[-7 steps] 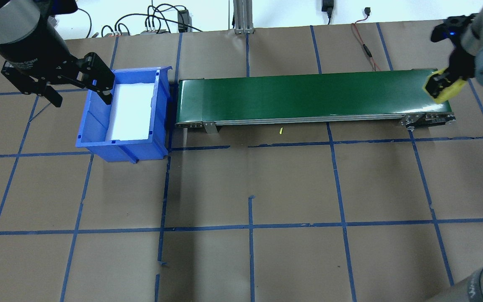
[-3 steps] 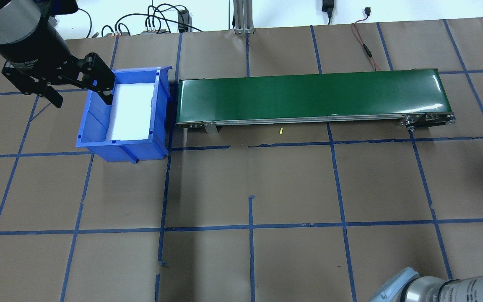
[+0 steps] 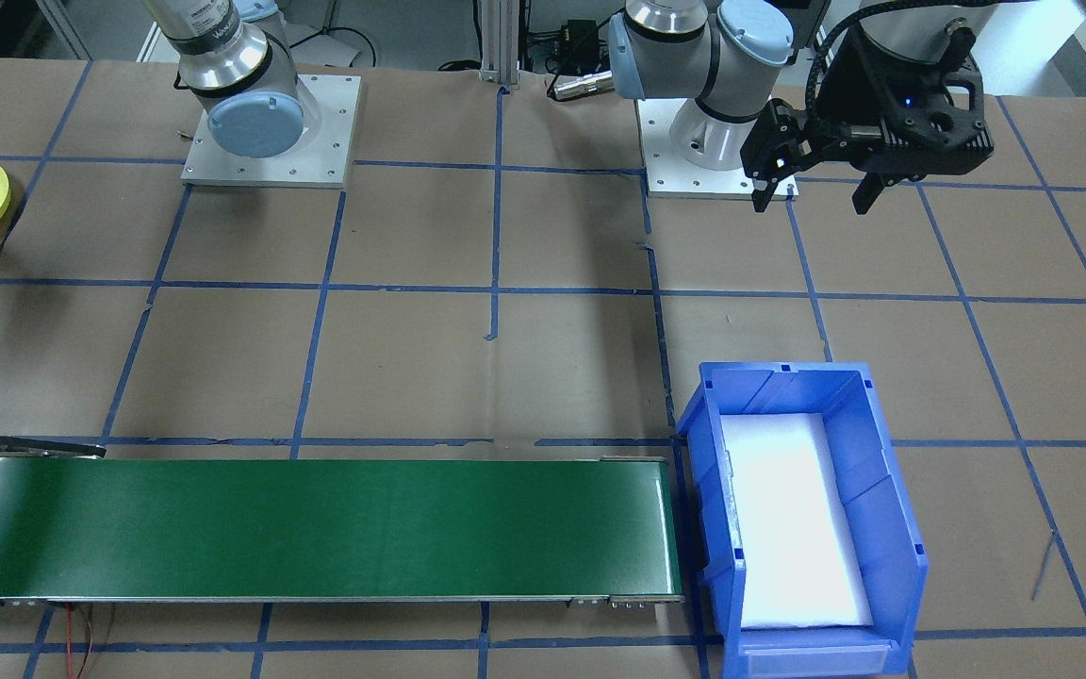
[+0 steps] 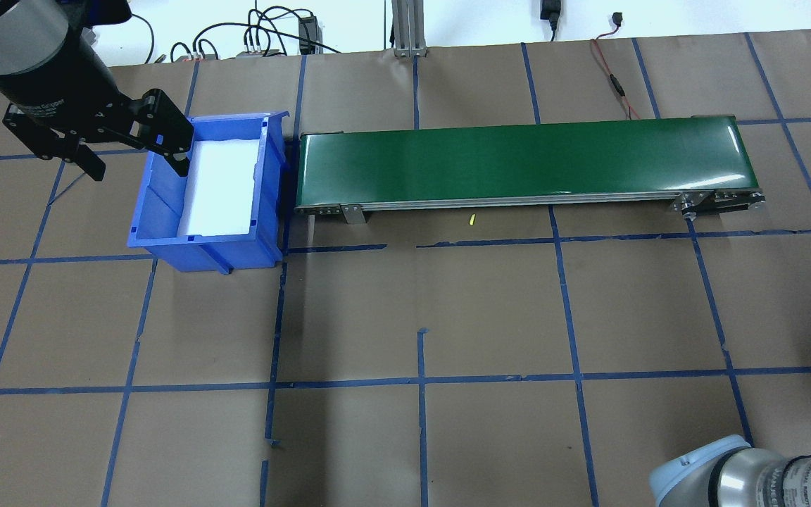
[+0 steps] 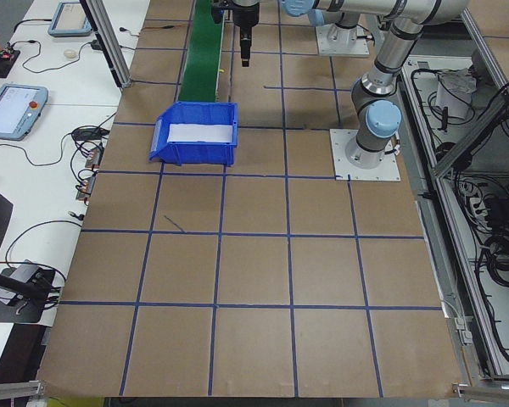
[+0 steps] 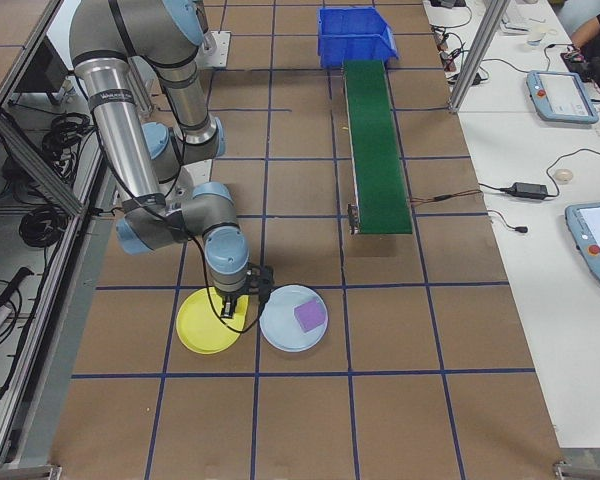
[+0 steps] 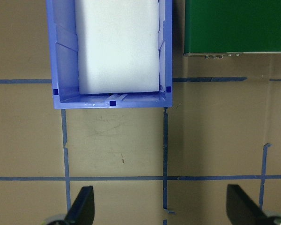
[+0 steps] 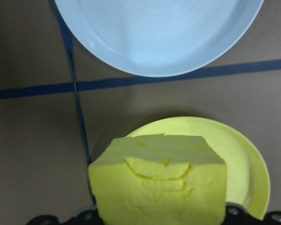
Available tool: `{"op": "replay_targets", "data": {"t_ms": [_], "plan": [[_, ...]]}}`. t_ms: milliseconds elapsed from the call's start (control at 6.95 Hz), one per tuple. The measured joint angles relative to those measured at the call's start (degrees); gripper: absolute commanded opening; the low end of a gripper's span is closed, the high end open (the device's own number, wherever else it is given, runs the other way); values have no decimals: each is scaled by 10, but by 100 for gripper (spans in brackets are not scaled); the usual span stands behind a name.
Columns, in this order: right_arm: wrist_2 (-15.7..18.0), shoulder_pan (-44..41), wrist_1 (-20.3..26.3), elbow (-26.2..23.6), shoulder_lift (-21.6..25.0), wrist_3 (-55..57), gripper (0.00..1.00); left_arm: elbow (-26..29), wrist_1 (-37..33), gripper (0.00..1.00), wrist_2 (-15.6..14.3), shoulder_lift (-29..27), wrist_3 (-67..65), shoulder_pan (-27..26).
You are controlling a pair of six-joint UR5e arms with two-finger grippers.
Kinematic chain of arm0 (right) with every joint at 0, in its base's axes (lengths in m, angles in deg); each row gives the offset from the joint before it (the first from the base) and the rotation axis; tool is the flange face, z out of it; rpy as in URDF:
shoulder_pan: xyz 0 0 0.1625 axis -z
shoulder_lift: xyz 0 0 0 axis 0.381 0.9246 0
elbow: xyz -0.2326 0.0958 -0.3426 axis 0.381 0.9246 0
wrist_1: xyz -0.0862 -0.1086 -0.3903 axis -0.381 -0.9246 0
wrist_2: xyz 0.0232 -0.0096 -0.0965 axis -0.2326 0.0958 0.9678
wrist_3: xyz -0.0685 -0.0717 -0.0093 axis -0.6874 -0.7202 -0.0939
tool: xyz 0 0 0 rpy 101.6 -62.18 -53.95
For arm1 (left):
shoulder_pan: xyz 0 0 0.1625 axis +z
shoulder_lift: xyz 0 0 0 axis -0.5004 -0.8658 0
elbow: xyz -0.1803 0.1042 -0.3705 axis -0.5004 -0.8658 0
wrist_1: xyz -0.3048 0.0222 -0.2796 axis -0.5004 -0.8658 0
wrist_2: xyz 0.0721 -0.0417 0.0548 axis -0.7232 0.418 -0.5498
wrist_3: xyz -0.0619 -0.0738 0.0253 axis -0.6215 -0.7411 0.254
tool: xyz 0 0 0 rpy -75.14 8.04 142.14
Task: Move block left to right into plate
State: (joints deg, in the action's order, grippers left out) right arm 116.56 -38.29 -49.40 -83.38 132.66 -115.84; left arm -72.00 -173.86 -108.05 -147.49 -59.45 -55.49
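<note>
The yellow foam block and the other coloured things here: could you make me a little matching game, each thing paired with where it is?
Things:
1. yellow foam block
2. small purple block
3. white foam pad
4. round yellow plate

Places:
A. inside the blue plastic bin
B. on the pale blue plate
C. on the paper-covered table, beside the pale blue plate
D. held in the right gripper, above the yellow plate

Pairs: 1-D, 2-B, 3-A, 4-C
</note>
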Motion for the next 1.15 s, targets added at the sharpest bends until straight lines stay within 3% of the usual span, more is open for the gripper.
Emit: {"op": "replay_targets", "data": {"t_ms": [288,720,1152], "plan": [[-16,34,-2,-31,-5,-14,100,0,0,100,0,0,0,0],[-23,17,-4,-6,-1,-23,100,0,0,100,0,0,0,0],[-16,-182,52,68,52,117,100,0,0,100,0,0,0,0]]}}
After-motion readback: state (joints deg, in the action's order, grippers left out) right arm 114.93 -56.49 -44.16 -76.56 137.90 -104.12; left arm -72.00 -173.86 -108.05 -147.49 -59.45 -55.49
